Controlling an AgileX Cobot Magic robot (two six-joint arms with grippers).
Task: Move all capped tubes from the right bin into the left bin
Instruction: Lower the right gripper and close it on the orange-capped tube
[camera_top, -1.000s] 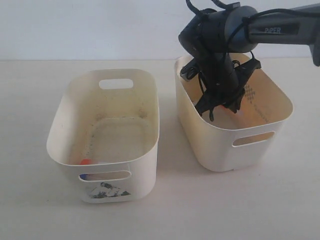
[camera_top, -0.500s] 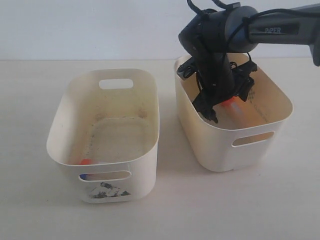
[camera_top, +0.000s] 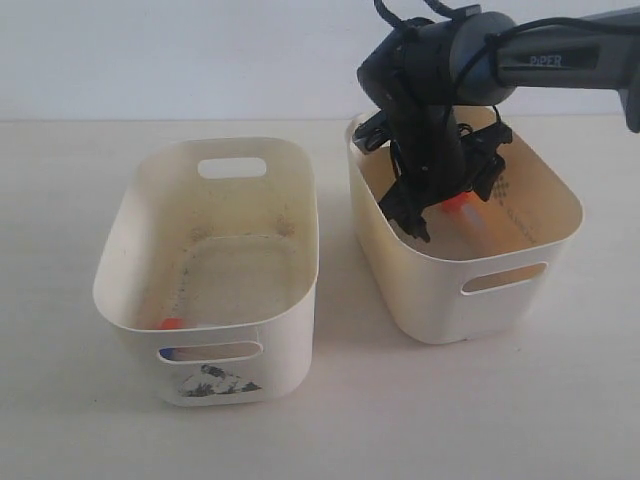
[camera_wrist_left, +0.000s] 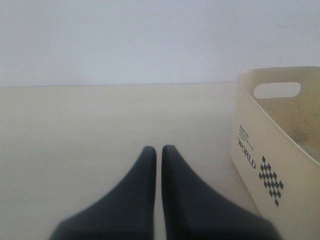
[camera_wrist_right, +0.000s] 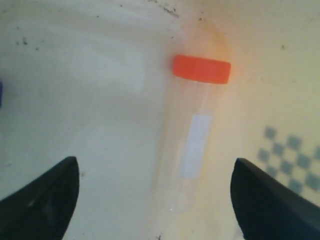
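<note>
Spread wide inside the yellowish-cream rounded plastic bin (camera_top: 430, 300), at 3 o'clock from the off-white stickered bin (camera_top: 290, 350), the right gripper (camera_wrist_right: 155, 170) hovers over a clear orange-capped plastic tube (camera_wrist_right: 192, 140), apparently centred between its fingers (camera_wrist_right: 45, 200), long axis crossing their closing line.

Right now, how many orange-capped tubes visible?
2. First tube in the left bin, by its front wall; second tube in the right bin, under the right claw. More may be hidden.

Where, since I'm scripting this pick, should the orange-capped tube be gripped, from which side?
Probably mid-body, at the white label, from above: the tube lies flat on the right bin's floor, lengthwise between the right gripper's open jaws, ready to close across it.
</note>
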